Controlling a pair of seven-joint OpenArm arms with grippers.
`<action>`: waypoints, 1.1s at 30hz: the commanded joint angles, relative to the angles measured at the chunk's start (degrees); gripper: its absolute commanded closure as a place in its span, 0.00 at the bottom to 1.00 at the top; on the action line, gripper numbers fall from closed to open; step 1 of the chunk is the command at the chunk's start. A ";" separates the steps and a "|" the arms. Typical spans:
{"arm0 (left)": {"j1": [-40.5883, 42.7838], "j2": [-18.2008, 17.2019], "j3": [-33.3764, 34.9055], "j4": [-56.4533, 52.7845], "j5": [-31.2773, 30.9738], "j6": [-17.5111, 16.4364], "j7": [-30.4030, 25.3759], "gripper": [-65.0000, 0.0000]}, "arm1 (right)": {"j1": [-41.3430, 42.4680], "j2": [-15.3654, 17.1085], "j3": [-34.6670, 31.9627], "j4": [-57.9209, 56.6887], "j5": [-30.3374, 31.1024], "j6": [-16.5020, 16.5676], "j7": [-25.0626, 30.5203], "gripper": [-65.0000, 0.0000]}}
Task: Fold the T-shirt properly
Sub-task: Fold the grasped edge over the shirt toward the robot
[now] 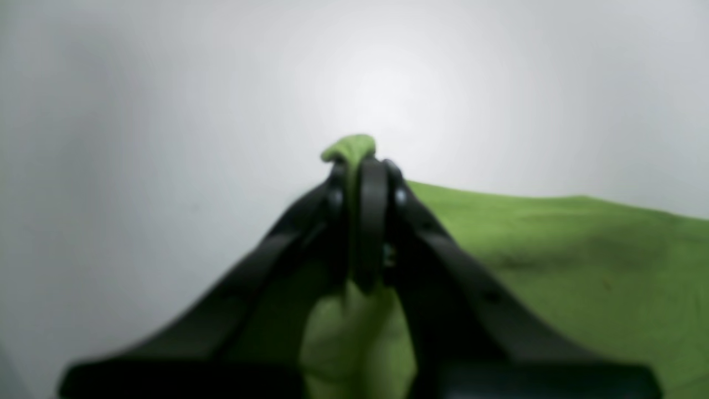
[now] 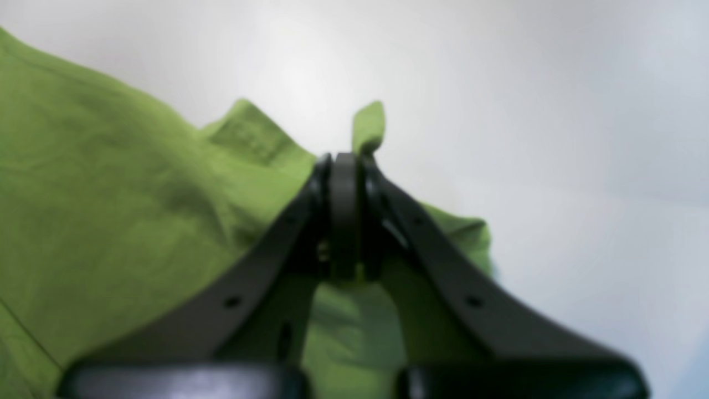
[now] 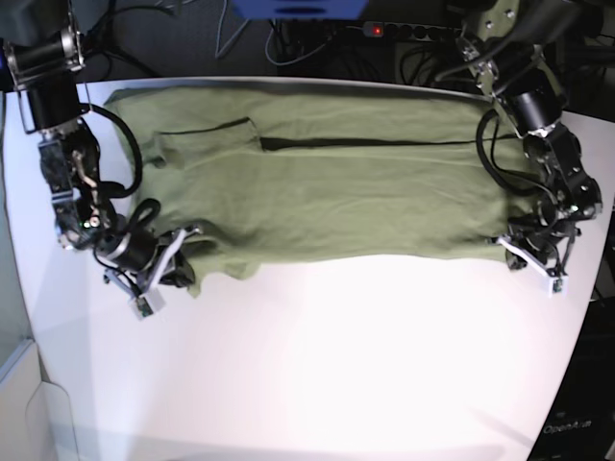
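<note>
The olive-green T-shirt point(image 3: 336, 192) lies spread lengthwise across the far half of the white table point(image 3: 327, 355), one sleeve folded onto its body at the upper left. My left gripper point(image 3: 511, 246) sits at the shirt's near right corner. In the left wrist view the left gripper point(image 1: 360, 166) is shut on a pinch of the T-shirt point(image 1: 554, 249), and a green tuft pokes past the tips. My right gripper point(image 3: 184, 254) is at the near left corner. In the right wrist view the right gripper point(image 2: 346, 166) is shut on a fold of the T-shirt point(image 2: 111, 194).
Cables and a power strip point(image 3: 404, 29) run along the dark area behind the table. The table's left edge point(image 3: 19, 317) and right edge point(image 3: 591, 317) lie close to both arms. Bare white tabletop spans the near half.
</note>
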 commanded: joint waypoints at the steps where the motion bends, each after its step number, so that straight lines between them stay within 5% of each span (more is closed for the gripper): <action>1: -1.24 -0.73 0.04 1.18 -0.61 -0.12 -1.04 0.97 | 0.55 1.45 1.22 2.73 0.80 0.27 0.88 0.99; 8: 1.40 -0.55 0.04 4.43 -0.69 -0.21 -1.31 0.97 | -6.65 2.77 7.72 13.54 0.80 0.27 -2.37 0.99; 21: 11.42 5.34 0.04 24.65 -0.61 -0.30 -1.66 0.97 | -19.31 4.27 11.32 26.20 0.80 0.27 -1.84 0.99; 33: 17.40 5.43 -0.40 26.41 -0.78 -0.30 -1.75 0.98 | -31.80 4.00 19.24 32.09 0.80 0.36 0.44 0.99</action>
